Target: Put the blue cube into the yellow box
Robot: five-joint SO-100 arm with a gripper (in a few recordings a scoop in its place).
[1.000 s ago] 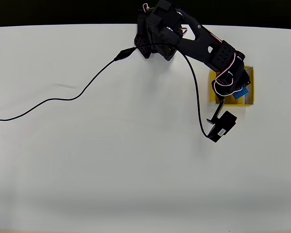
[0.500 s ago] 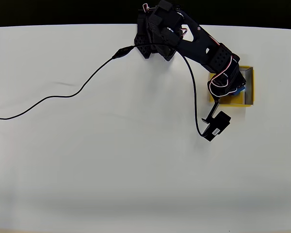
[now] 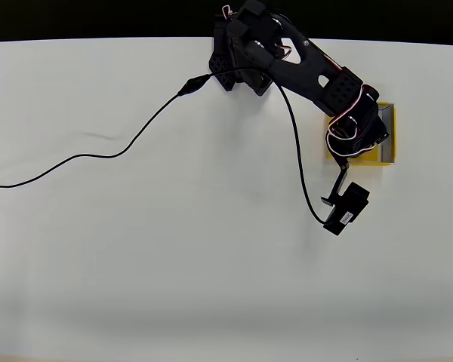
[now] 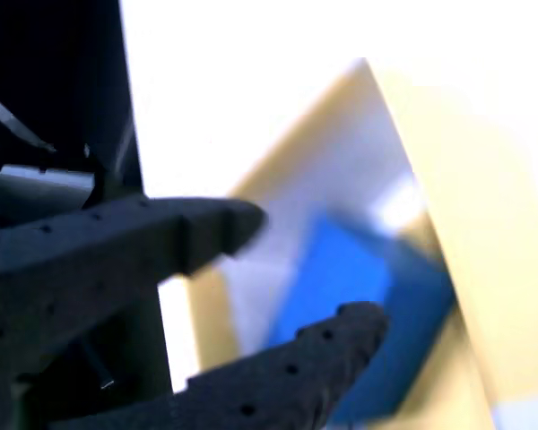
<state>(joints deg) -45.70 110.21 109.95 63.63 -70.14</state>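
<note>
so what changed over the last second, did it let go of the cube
In the overhead view the arm swung slightly left over the yellow box, then back right, now hiding the blue cube seen there earlier. In the wrist view the blue cube sits inside the box, with the gripper open and its fingers apart, so it looks released. The box and the cable hardly moved.

Seen from above, a black robot arm [image 3: 302,72] reaches from the far edge of a white tabletop [image 3: 174,264] over a yellow box [image 3: 387,154] at the right, covering most of it. A black cable [image 3: 98,154] snakes leftward across the tabletop from the arm's base.
</note>
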